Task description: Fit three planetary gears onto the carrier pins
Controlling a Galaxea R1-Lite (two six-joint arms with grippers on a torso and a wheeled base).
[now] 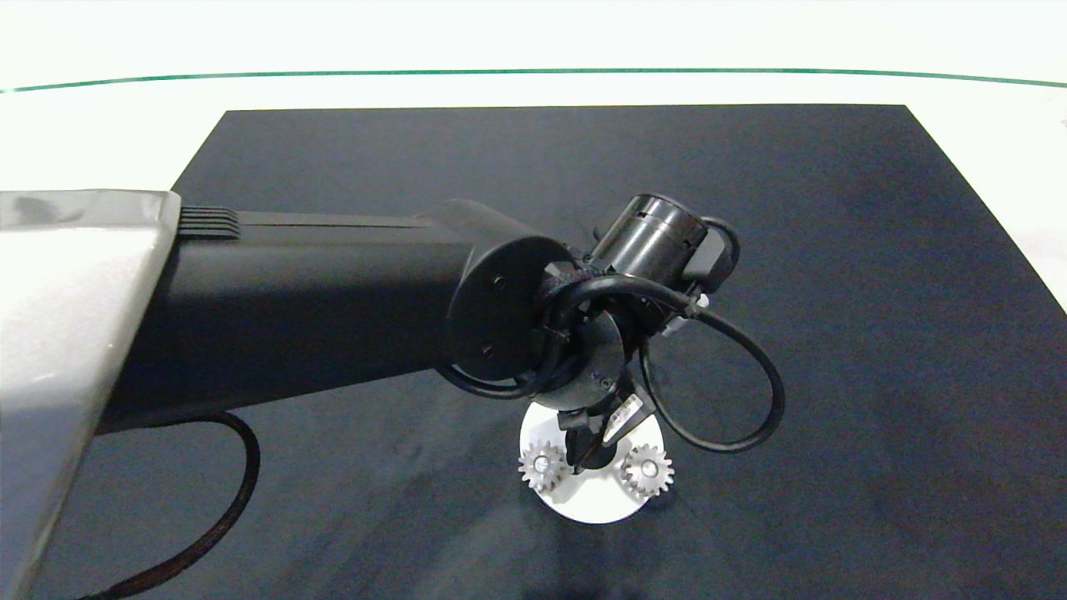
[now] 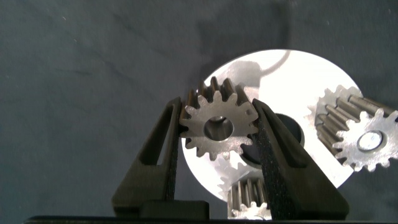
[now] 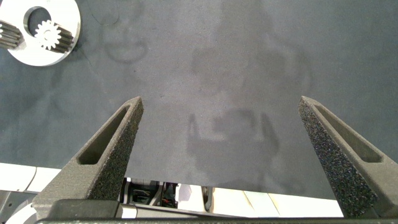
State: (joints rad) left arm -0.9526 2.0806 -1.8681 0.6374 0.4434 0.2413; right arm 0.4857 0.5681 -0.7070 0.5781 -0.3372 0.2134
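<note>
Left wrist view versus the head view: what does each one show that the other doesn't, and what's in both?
Only the left wrist view shows the left hand shut on a small silvery metal spur gear, held over the flat white round disc. Only the head view shows the dark left arm, its looping black cable and the whole black mat. Both show the disc with two gears already seated.

We find no readable text, number or brand anywhere; a small white label [image 1: 623,414] on the left arm's wrist carries marks too small to read.
</note>
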